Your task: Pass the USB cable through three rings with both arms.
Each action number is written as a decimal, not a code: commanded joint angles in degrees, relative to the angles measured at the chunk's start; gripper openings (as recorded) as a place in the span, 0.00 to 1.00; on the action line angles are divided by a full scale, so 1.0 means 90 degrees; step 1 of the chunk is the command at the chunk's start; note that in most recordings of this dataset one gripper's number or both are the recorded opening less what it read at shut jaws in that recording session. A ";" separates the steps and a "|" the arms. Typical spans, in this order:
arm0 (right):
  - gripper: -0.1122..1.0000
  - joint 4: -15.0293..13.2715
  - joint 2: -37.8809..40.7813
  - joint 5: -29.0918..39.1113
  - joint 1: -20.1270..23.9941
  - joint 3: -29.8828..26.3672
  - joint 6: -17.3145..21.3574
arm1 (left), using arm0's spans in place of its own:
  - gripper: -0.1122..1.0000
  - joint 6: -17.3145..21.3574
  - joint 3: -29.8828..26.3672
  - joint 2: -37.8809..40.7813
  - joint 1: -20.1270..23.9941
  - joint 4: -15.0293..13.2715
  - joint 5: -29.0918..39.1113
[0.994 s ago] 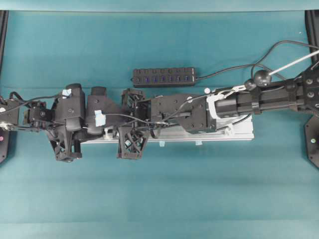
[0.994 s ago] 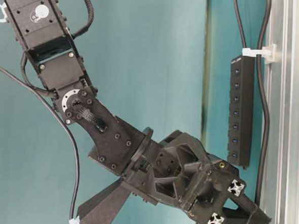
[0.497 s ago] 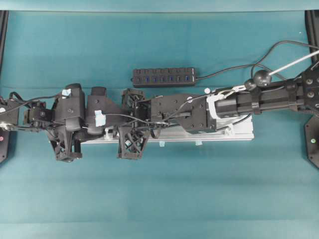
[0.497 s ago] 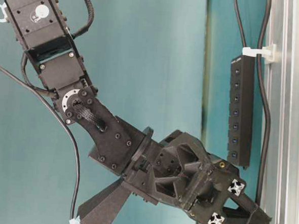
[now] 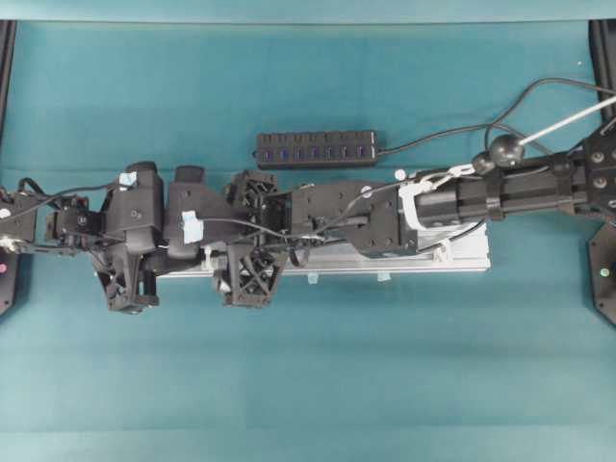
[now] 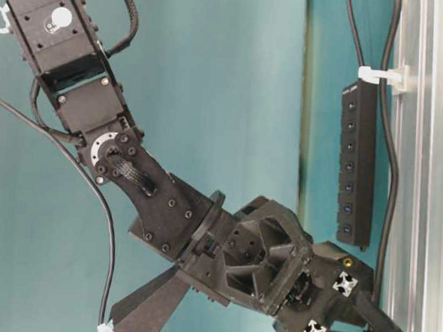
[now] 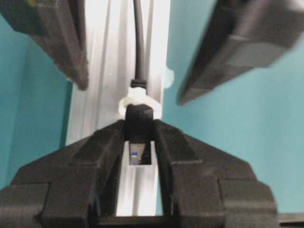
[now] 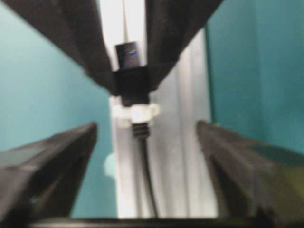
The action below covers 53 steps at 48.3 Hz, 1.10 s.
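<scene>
The USB cable's black plug sits pinched in my left gripper, its silver tip pointing back between the jaws. Just in front of the jaws, a whitish ring wraps the plug's collar, seen from the other side as the ring. The thin cable runs away along the silver rail. My right gripper stands open, its fingers spread wide either side of the rail and touching nothing. From overhead, the right gripper faces the left gripper. Another ring holds the cable farther along.
A black multi-port hub lies behind the rail, its own cable curling off to the right. Both arms crowd over the rail's left half. Teal cloth covers the table in front.
My right gripper has sprung from shut to wide open, letting go of the cable. The left gripper keeps its hold on the plug and has not moved.
</scene>
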 commanded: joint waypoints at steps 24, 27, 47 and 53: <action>0.77 -0.0039 -0.0645 0.0225 -0.0020 0.0508 -0.0068 | 0.32 -0.0078 0.0205 -0.0703 0.0000 0.0010 0.0342; 0.77 -0.0039 -0.0723 0.0186 -0.0029 0.0615 -0.0068 | 0.32 -0.0078 0.0225 -0.0840 0.0000 0.0010 0.0479; 0.77 -0.0039 -0.1104 -0.0264 -0.0117 0.1113 -0.0059 | 0.32 -0.0020 0.0371 -0.1660 -0.0010 0.0010 0.1445; 0.77 -0.0039 -0.1152 -0.0264 -0.0146 0.1133 -0.0068 | 0.32 -0.0049 0.0371 -0.1768 -0.0010 0.0010 0.1465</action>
